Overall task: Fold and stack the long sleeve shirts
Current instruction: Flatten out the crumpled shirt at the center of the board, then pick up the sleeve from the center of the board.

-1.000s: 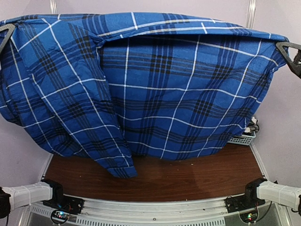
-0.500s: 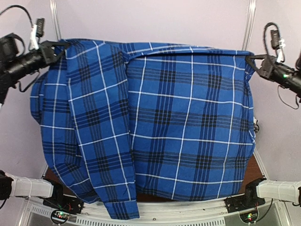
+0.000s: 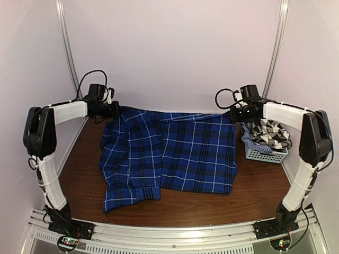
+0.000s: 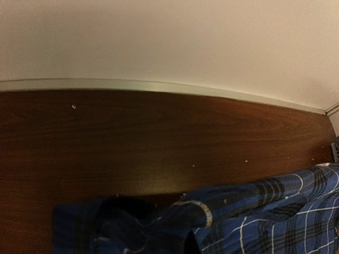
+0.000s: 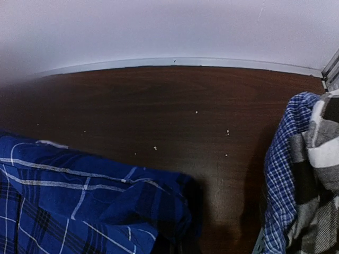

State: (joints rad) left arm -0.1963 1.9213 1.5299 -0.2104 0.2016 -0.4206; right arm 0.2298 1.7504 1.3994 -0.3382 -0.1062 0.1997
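My dark wood table [image 3: 254, 196] runs back to a pale wall [image 3: 175, 47]. Pale mesh basket [image 3: 267, 155] sits at the table's right edge, toward the back. Small white specks dot the tabletop in my right wrist view.

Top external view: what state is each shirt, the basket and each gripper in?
Blue plaid shirt: spread out on the table.
Checked shirt: bunched in the basket.
Basket: upright, holding cloth.
Left gripper: at the plaid shirt's far left corner, grip unclear.
Right gripper: at its far right corner, grip unclear.
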